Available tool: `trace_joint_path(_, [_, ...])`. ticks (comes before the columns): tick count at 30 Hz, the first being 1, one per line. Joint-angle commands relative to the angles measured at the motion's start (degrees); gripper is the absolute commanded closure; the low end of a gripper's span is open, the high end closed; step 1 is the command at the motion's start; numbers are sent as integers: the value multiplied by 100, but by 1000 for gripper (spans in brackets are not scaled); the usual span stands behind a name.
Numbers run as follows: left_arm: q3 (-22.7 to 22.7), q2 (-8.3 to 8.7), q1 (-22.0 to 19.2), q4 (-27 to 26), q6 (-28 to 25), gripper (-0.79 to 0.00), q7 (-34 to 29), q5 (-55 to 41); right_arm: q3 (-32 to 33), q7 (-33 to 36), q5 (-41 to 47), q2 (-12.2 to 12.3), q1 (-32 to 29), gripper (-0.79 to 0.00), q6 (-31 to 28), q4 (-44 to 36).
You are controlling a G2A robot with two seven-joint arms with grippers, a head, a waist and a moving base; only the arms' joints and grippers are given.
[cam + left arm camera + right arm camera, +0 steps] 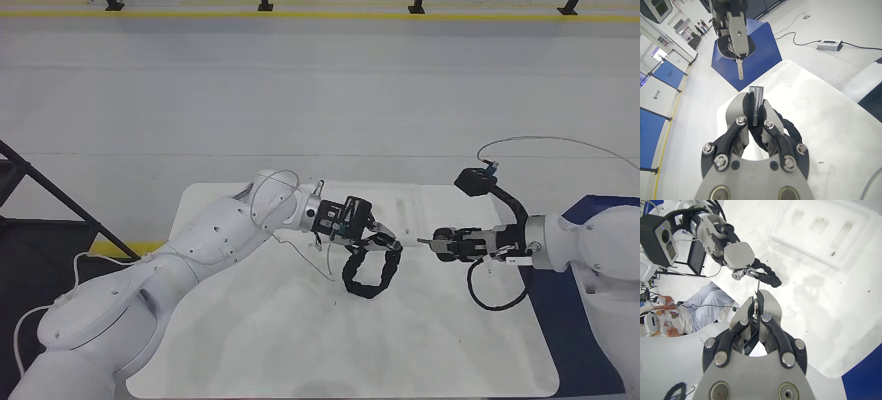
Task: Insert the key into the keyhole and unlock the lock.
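My left gripper (755, 100) is shut on the chrome lock cylinder (756, 103), held above the white table. The lock's black cable loop (791, 128) hangs beside and below it. In the top view the left gripper (388, 243) and its cable loop (365, 275) are at the table's middle. My right gripper (757, 296) is shut on the key (758, 286), whose blade points at the lock's keyhole face (736, 275). From the left wrist view the key (740, 70) hangs a short way from the cylinder's end, apart from it. The right gripper (432, 242) faces the left one across a small gap.
A white foam tray (821, 232) with rectangular recesses lies on the table (300, 340) beyond the grippers. A blue base (757, 62) stands off the table's right side. A power box (830, 44) with cables sits on the floor.
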Motion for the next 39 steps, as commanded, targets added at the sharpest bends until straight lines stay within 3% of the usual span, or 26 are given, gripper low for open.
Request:
trace_joint_path(1, [4,-63,29,97,-195,0,31,-139,-5,47,5,15,25,0,84,-101])
trace_joint_path(17, [53,-556,-52,717,-255,0,108,-90,-340,-68,323,84,147,0,622,-60])
trace_joint_path(39, [15,-756,-30,987,-216,0,204,-19,-604,-503,502,310,258,0,1057,182])
